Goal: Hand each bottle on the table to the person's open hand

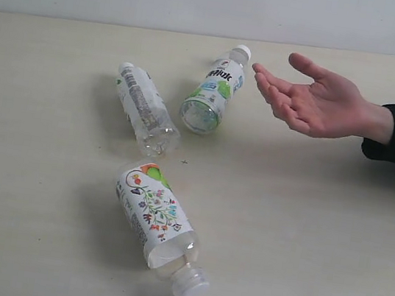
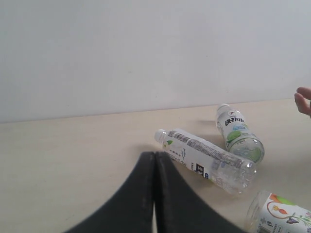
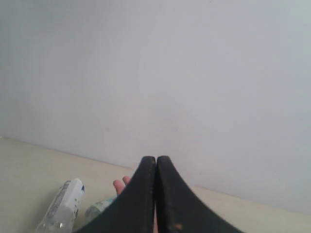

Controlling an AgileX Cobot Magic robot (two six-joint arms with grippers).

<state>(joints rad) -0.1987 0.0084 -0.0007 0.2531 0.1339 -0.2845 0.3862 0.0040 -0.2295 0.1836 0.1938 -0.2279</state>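
Exterior view: three small clear plastic bottles lie on their sides on a pale cream table, and a person's open hand reaches in from the right, palm up, hovering above the surface. No fourth bottle shows in any view.

The green-white bottle lies nearest the hand, just beside the fingertips, with its white cap pointing toward the far edge and its base toward the camera. The grey-text bottle lies just to its left; their bases are close together, but whether they touch I cannot tell. The floral bottle lies apart from both, nearer the camera, with its neck pointing toward the near edge.

Neither arm appears in this view. In the left wrist view, the left gripper has its two dark fingers pressed together with nothing between them, above the table short of the grey-text bottle. In the right wrist view, the right gripper is likewise closed and empty, raised and facing the back wall.

The bottles look empty or nearly so, so they are probably very light. Their thin walls would likely dent under a hard squeeze, and the round bodies with glossy labels could roll or slip if nudged. The best hold seems to be across the labelled middle of the body, jaws set crosswise to the bottle's length, with a gentle squeeze. The green-white bottle is the shortest carry to the hand.
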